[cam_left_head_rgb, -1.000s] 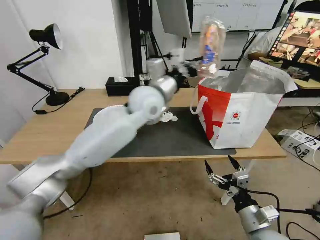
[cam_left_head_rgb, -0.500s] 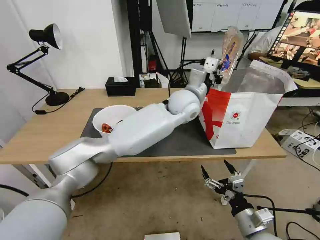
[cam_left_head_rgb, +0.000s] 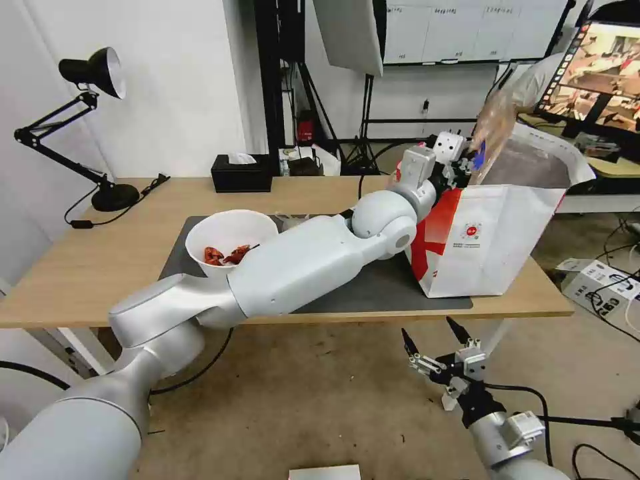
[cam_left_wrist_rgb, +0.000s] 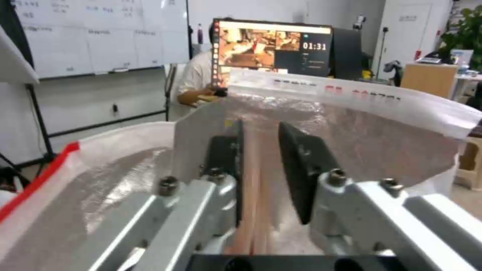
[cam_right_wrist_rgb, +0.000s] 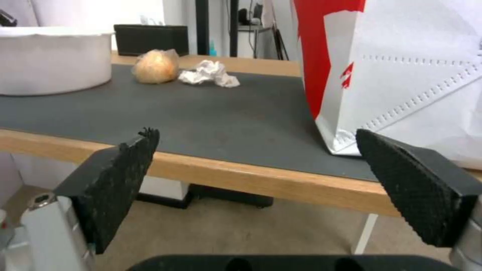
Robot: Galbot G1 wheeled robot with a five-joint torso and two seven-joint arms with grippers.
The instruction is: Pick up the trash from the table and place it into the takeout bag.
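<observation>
My left gripper [cam_left_head_rgb: 467, 163] reaches over the near rim of the red-and-white takeout bag [cam_left_head_rgb: 493, 233] and is opening around a clear plastic wrapper [cam_left_head_rgb: 497, 123], which tilts above the bag's open mouth. In the left wrist view the wrapper's thin edge [cam_left_wrist_rgb: 258, 180] sits loose between the pads, with the foil lining [cam_left_wrist_rgb: 351, 124] beyond. A white bowl [cam_left_head_rgb: 230, 243] with red scraps stands on the dark mat [cam_left_head_rgb: 380, 287]. The bagged bun [cam_right_wrist_rgb: 156, 66] and crumpled napkin [cam_right_wrist_rgb: 208, 73] lie to the right of it. My right gripper [cam_left_head_rgb: 437, 343] is held open in front of the table's front edge [cam_right_wrist_rgb: 251, 177].
A black tissue box [cam_left_head_rgb: 241, 175] and a black desk lamp [cam_left_head_rgb: 93, 73] stand at the back left of the table [cam_left_head_rgb: 100, 267]. My left forearm stretches across the mat. Cables and a white box [cam_left_head_rgb: 600, 283] lie on the floor to the right.
My left arm has swung right and down, carrying the wrapper from above the mat to over the bag's mouth. The right gripper has shifted slightly and stays open.
</observation>
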